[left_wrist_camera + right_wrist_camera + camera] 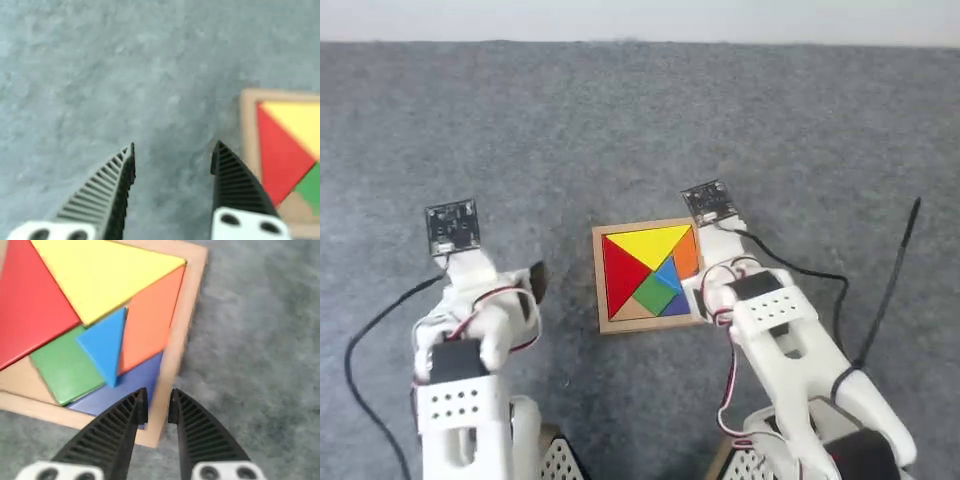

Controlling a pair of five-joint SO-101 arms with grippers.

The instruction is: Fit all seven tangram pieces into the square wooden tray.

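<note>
The square wooden tray (pixel 599 280) lies on the grey mat between the arms. In it sit a yellow triangle (pixel 105 275), a red triangle (pixel 30 305), an orange piece (pixel 147 320), a small blue triangle (pixel 105 345), a green square (pixel 67 367) and a violet-blue piece (pixel 120 390). A bare triangular patch of tray floor (pixel 15 380) shows beside the green square. My right gripper (pixel 157 395) hovers over the tray's right rim (pixel 180 340) near its front corner, open by a narrow gap, holding nothing. My left gripper (pixel 172 147) is open over bare mat, left of the tray (pixel 247 125).
Grey carpet-like mat (pixel 640 130) covers the table all around the tray. A black cable (pixel 890 290) runs along the right side, behind my right arm. The mat's far edge meets a pale wall at the back.
</note>
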